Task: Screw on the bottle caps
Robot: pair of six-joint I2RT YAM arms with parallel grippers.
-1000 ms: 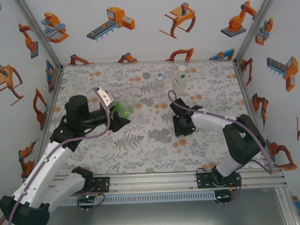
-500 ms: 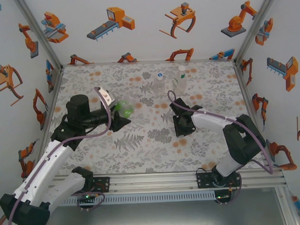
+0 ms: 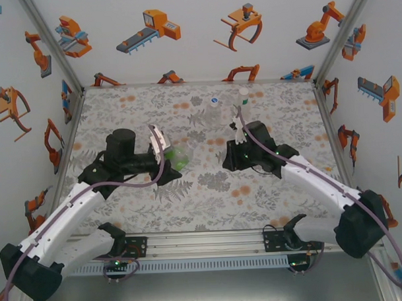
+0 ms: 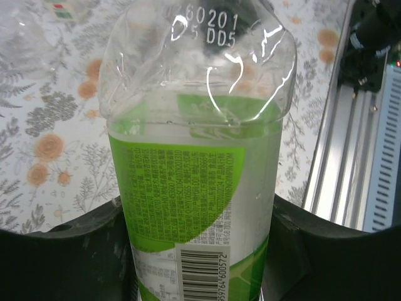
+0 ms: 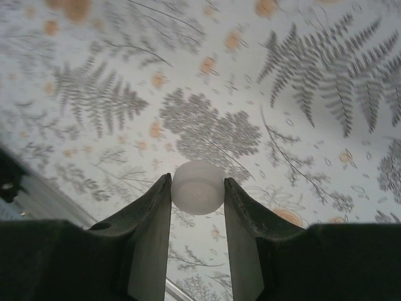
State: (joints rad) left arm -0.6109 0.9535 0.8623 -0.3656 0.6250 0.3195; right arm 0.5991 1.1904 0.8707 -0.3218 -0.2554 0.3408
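Observation:
My left gripper [image 3: 173, 161] is shut on the green-labelled bottle [image 3: 179, 156], left of the table's middle. In the left wrist view this bottle [image 4: 194, 157] stands between the two black fingers [image 4: 75, 251], its clear crumpled end pointing away from the camera; its neck is hidden. The right gripper [image 3: 230, 159] hovers just right of centre, raised off the table. It is shut on a small white bottle cap [image 5: 198, 187], pinched at the fingertips [image 5: 154, 213] above the floral cloth.
Two clear bottles stand near the back wall, one [image 3: 214, 104] at centre and one [image 3: 243, 96] just behind the right arm. Aluminium rails [image 3: 204, 241] run along the near edge. Printed walls close in the left, back and right sides.
The right gripper has risen off the table with the cap and the arm has swung up and back. The left arm has carried the green bottle slightly right and nearer.

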